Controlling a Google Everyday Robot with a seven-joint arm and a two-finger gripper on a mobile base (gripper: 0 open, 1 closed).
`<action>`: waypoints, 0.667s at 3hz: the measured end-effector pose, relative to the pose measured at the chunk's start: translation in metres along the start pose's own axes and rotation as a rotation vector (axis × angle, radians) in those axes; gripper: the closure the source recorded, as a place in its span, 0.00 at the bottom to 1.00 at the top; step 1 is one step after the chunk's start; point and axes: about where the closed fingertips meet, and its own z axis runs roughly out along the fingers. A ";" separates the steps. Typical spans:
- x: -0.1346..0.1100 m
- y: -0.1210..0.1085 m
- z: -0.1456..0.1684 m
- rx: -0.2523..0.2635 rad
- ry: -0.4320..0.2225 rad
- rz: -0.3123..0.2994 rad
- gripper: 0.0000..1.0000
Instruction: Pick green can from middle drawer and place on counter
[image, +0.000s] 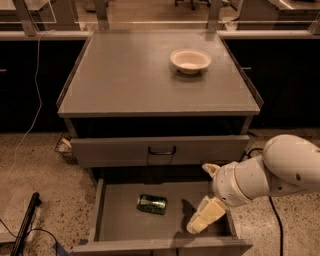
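Note:
The green can (152, 203) lies on its side on the floor of the open middle drawer (120, 225), near its centre. My gripper (206, 200) hangs over the right part of the drawer, to the right of the can and apart from it. One cream finger (206, 216) points down toward the drawer floor, a second shows higher up (210, 169). It holds nothing. The grey counter (125, 80) is above, with a white bowl (190, 60) at its back right.
The top drawer front with its dark handle (161, 150) sticks out slightly above the open drawer. Black cables (22, 232) lie on the speckled floor at the left. A small basket (63, 146) sits left of the cabinet.

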 end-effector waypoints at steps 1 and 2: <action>0.008 -0.017 0.032 0.037 -0.006 0.035 0.00; 0.031 -0.033 0.056 0.097 -0.043 0.072 0.00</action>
